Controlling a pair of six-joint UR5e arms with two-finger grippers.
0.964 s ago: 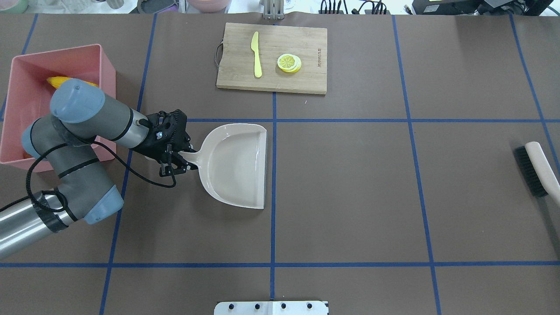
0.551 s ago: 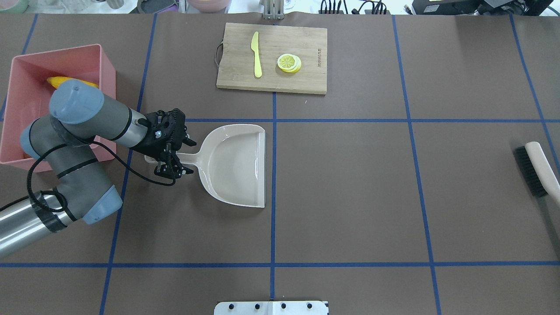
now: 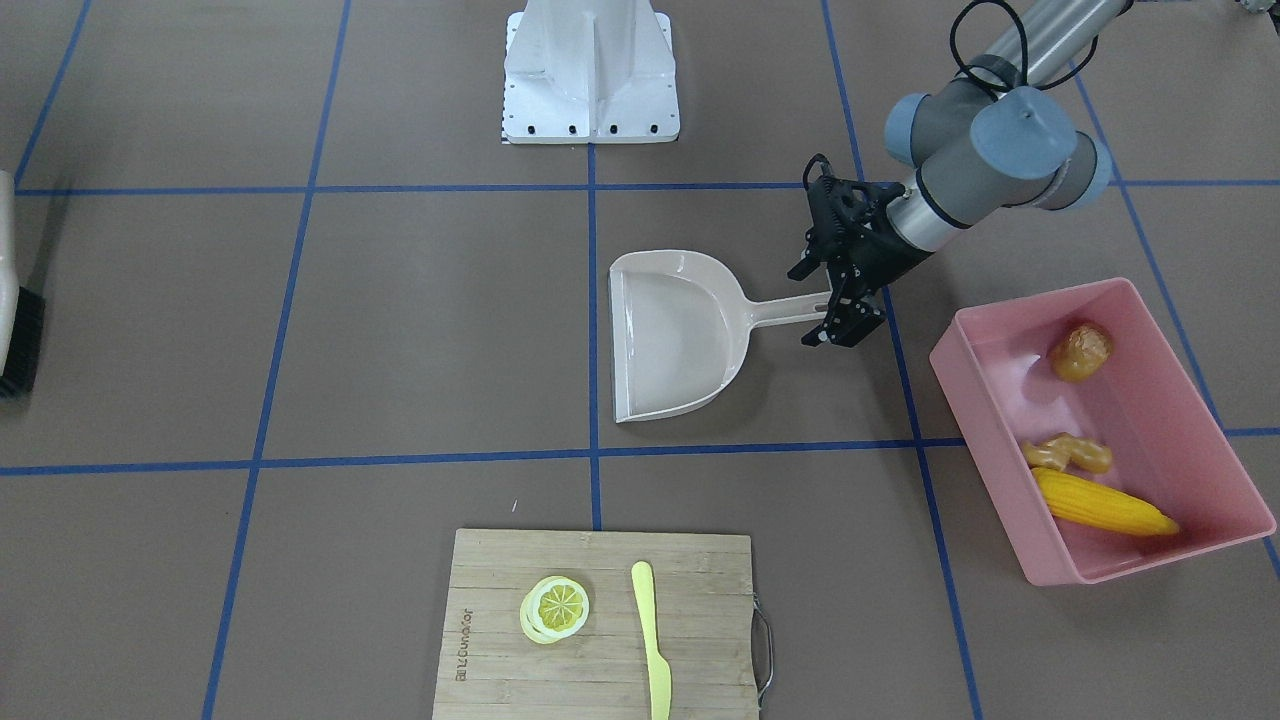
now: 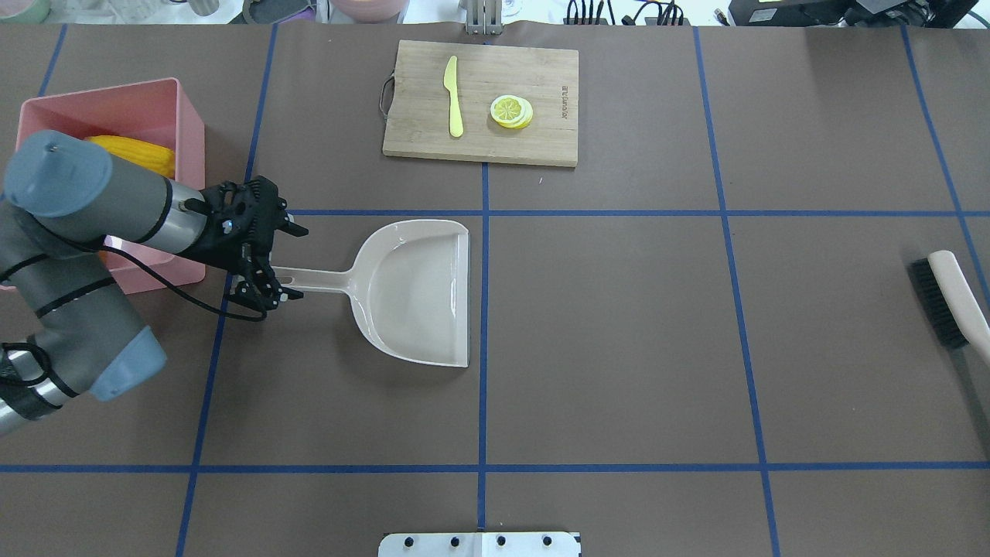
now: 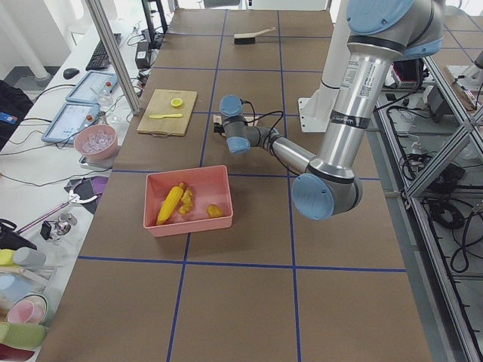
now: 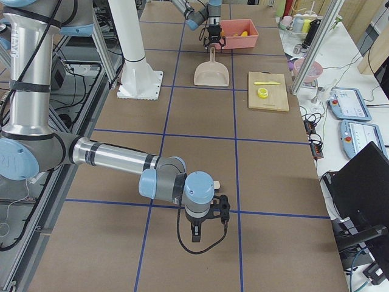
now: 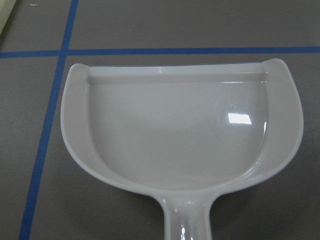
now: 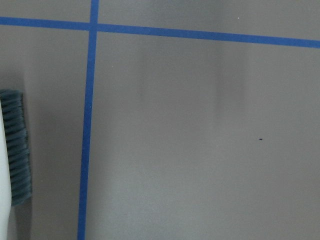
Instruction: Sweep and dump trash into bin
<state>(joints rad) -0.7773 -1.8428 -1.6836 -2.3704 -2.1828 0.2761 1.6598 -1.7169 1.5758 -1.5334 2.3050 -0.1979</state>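
Pink bin [image 3: 1172,418] (trash [image 3: 1100,506] inside)

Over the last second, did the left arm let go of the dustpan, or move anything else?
Yes. The left gripper opened its fingers off the dustpan handle and drew back along it toward the bin. It now is rising open above the handle's end. The dustpan shifted slightly on release, then lay still. The board and brush did not move.
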